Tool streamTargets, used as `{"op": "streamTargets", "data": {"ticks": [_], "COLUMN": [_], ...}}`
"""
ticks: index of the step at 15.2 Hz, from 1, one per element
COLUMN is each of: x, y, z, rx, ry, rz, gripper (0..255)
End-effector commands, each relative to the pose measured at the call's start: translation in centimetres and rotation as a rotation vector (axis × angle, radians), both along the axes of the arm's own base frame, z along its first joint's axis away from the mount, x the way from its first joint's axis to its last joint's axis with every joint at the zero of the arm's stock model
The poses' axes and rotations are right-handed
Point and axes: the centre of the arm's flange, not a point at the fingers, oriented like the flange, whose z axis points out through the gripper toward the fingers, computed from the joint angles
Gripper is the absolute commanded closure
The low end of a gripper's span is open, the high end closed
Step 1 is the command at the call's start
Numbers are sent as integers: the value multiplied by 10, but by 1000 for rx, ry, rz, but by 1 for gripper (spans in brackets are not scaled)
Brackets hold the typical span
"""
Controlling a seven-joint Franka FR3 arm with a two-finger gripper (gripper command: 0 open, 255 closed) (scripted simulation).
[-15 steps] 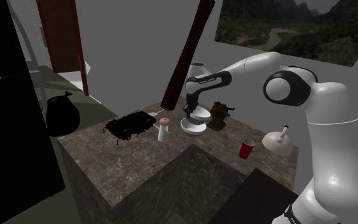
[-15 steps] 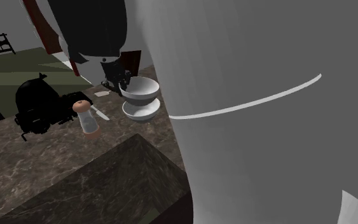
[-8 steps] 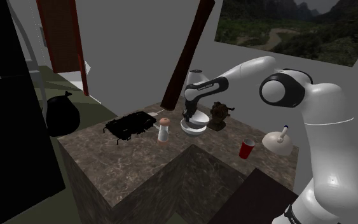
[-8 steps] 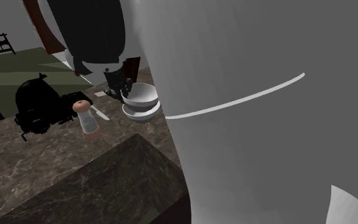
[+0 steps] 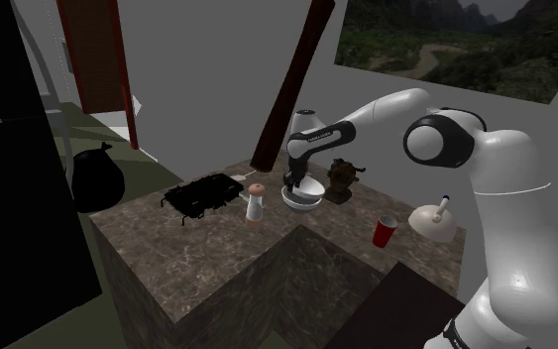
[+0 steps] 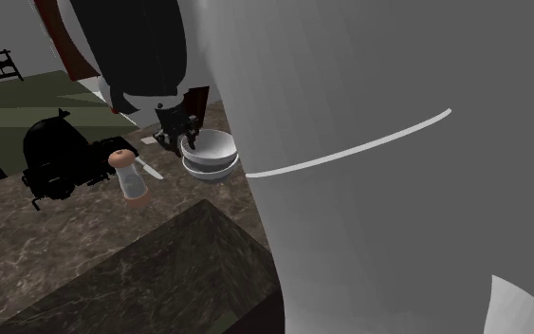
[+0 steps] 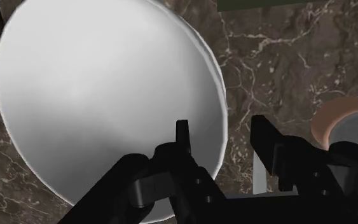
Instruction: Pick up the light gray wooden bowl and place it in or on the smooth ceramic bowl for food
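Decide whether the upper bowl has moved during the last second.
Yes. The upper bowl dropped into the lower bowl, judged against the shaker.

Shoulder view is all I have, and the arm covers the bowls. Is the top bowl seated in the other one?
Observer: Yes. In the second exterior view the upper bowl sits nested inside the lower bowl on the marble counter.
Operator: Is the tool gripping it?
Observer: No. In the wrist view the tool is open. Its fingers straddle the upper bowl's rim, one inside and one outside, with a gap on each side.
Operator: Anything close by if I lift straight out?
Observer: In the wrist view the pinkish base of the shaker shows just beyond the outer finger. It stands apart from both bowls.
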Motion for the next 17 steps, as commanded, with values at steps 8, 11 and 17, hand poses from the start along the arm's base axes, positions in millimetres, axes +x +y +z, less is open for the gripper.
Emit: {"op": "streamTargets", "data": {"ticks": [8, 11, 17], "x": [-2, -3, -3], "y": [4, 6, 6], "z": [40, 50, 50], "rx": [0, 0, 0], "ry": [-1, -1, -1], "rz": [0, 0, 0], "gripper": [0, 0, 0]}}
